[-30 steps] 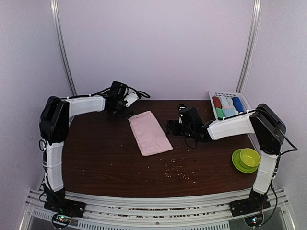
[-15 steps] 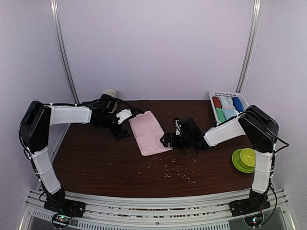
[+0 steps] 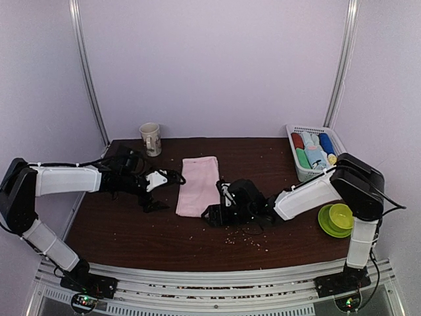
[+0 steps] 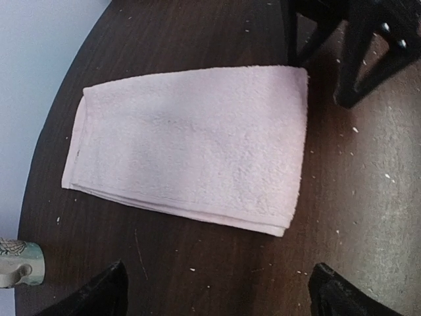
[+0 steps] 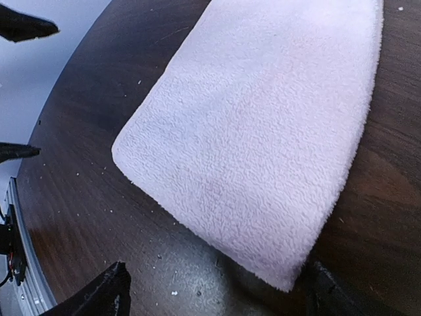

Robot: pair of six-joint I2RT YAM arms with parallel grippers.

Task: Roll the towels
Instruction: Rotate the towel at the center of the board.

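Dark wood tabletop (image 3: 131, 230), lilac walls (image 3: 217, 66). One pink towel (image 3: 198, 185), flat, centre; long axis running near to far. Right claw (image 3: 217, 212): spread, empty, nearest, at the towel's near short end. Left claw (image 3: 160, 191): spread, empty, beside its left long edge.

**What lies on the dark bench**

The bench (image 3: 131, 230) is dark brown wood grain, its surface speckled with pale crumbs (image 3: 243, 238), thickest near the middle toward the near edge. A pale pink towel (image 3: 199, 185) lies flat at the centre, folded, its long side running from the far edge toward the near one. A patterned mug (image 3: 150, 138) stands in the far left corner. A white slatted basket (image 3: 309, 129) sits in the far right corner. By the right edge, a green plate (image 3: 327, 225) carries a green bowl (image 3: 341, 214).
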